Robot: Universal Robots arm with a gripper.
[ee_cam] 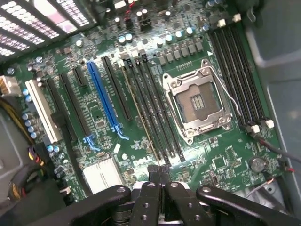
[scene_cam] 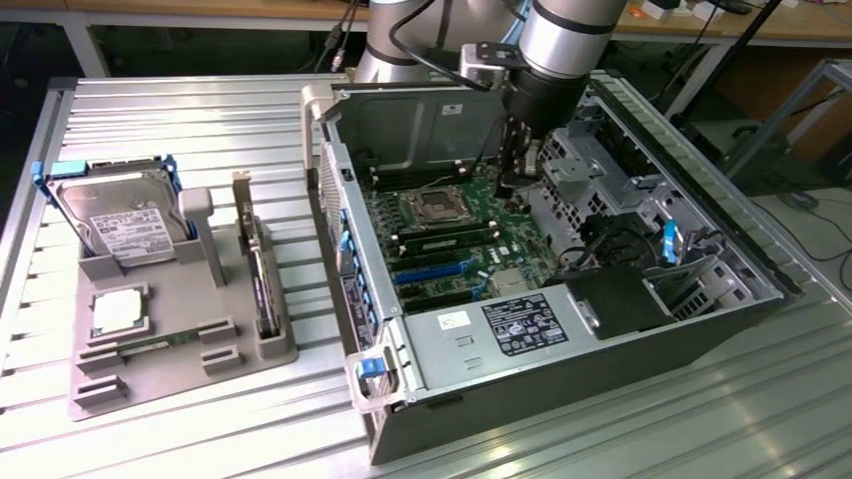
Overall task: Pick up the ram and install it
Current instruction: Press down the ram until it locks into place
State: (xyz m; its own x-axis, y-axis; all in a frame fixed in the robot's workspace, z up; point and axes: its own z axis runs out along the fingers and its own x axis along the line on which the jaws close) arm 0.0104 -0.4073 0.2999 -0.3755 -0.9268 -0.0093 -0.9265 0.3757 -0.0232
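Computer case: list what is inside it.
Inside lie the green motherboard with its empty processor socket, black memory slots and a blue expansion slot, plus the gripper. The gripper's body covers the board beneath it.

Silver-grey cylindrical robot arm segments (scene_cam: 566,25), black cables looped alongside, grey metal bracket at the wrist, matte black pincer (ee_cam: 160,176) with screw-fastened linkage bars
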